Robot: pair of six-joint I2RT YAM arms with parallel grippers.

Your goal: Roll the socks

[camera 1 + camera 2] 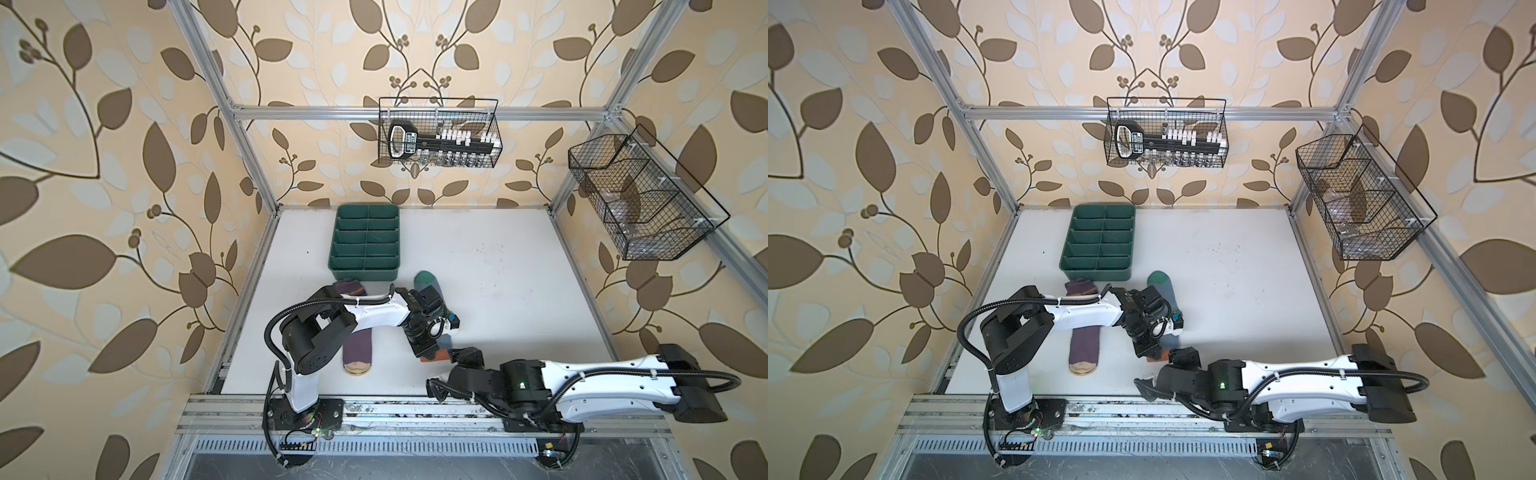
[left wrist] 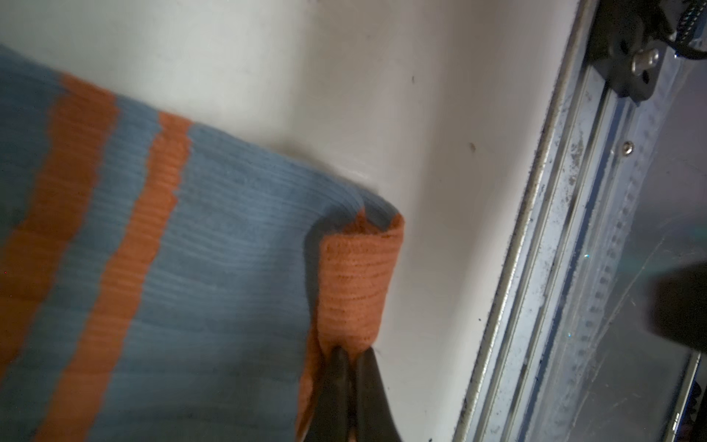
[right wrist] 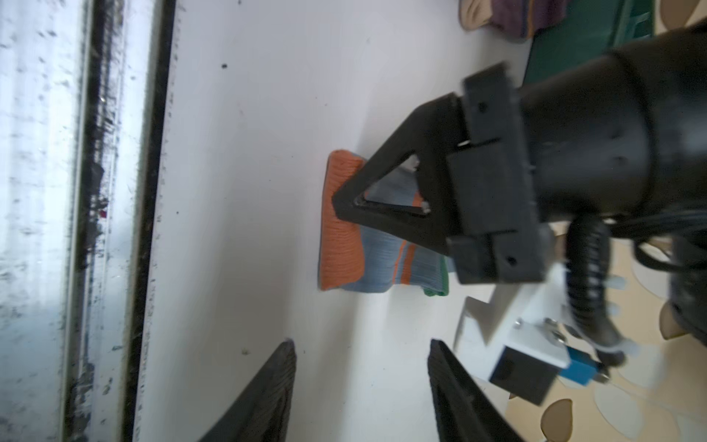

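The left gripper (image 2: 350,354) was clamped shut on the orange cuff of the grey-blue sock (image 2: 229,248), low centre in both top views. The right gripper (image 3: 361,356) hovered just beside, half open, holding nothing. The purple sock (image 1: 358,347) lay flat on the worktop (image 1: 498,291) to the left. Behind sat a green divided tray (image 1: 365,272); a wire basket (image 1: 494,120) held a black tool rack (image 1: 449,143).

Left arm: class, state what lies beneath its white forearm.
The purple sock lies beneath the left arm: its tan end and its far end show; its middle is covered.
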